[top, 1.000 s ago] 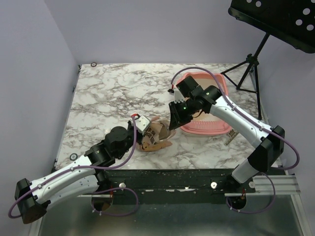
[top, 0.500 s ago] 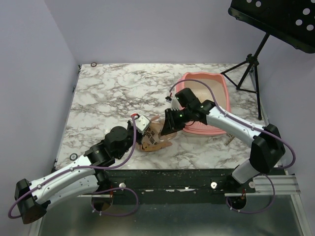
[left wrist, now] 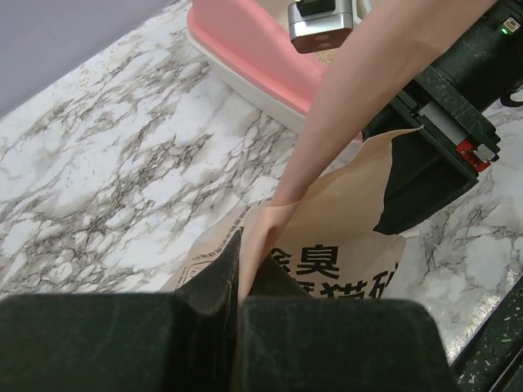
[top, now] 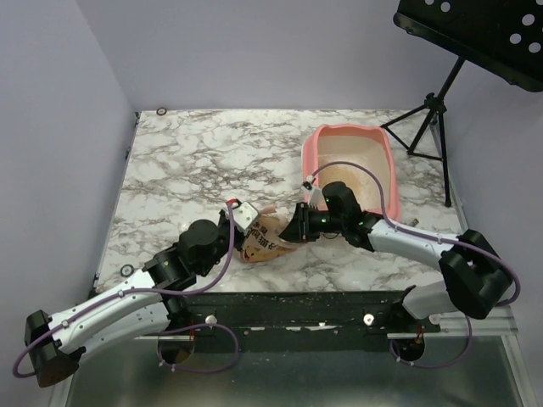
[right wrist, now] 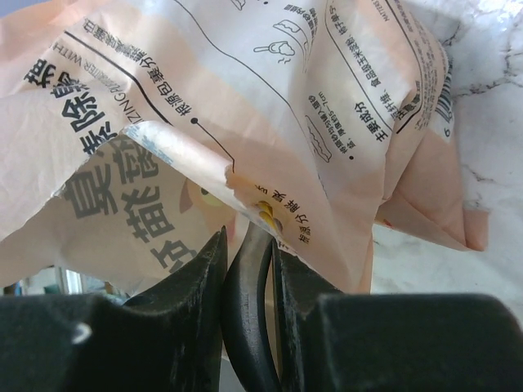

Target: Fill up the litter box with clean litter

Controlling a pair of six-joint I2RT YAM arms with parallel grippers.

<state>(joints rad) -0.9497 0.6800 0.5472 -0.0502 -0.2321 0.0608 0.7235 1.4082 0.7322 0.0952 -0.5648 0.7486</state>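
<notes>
The pink litter box (top: 307,154) stands at the back right of the marble table, with beige litter (top: 352,180) spread in it; its rim also shows in the left wrist view (left wrist: 245,45). The orange paper bag (top: 266,241) lies in front of it, near the table's middle. My left gripper (top: 248,231) is shut on the bag's upper edge (left wrist: 278,212). My right gripper (top: 294,231) is at the bag's mouth, shut on a dark curved handle (right wrist: 247,282) that runs in under the printed bag (right wrist: 245,82). What is at the handle's end is hidden.
A black music stand (top: 475,34) on a tripod (top: 431,114) is beyond the table's back right corner. Purple walls close the left and back. The black rail (top: 288,305) runs along the table's near edge.
My right arm has swung down and left from over the litter box to the bag's mouth. The left gripper and the bag have stayed in place.
</notes>
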